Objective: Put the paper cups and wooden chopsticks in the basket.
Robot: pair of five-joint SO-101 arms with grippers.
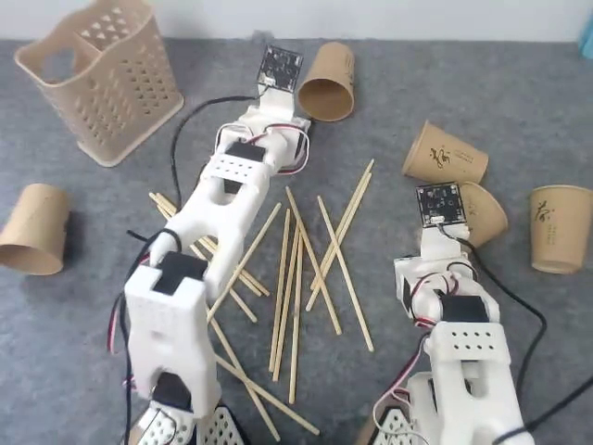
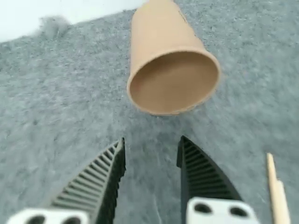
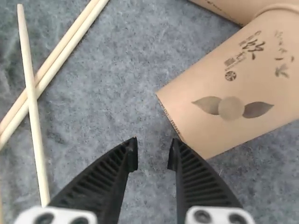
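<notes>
Across the grey felt counter (image 1: 519,83), in the high view, a beige perforated plastic basket (image 1: 111,83) is set upright at the far left corner, open felt around it; pale wooden chopsticks (image 1: 298,269) are scattered between the arms. In the left wrist view, the left claw (image 2: 153,140) is spread, empty, before the mouth of a plain brown paper cup (image 2: 170,70) lying sideways. In the right wrist view, the right claw (image 3: 153,141) is parted slightly, empty, beside a dark-printed brown paper cup (image 3: 233,107).
</notes>
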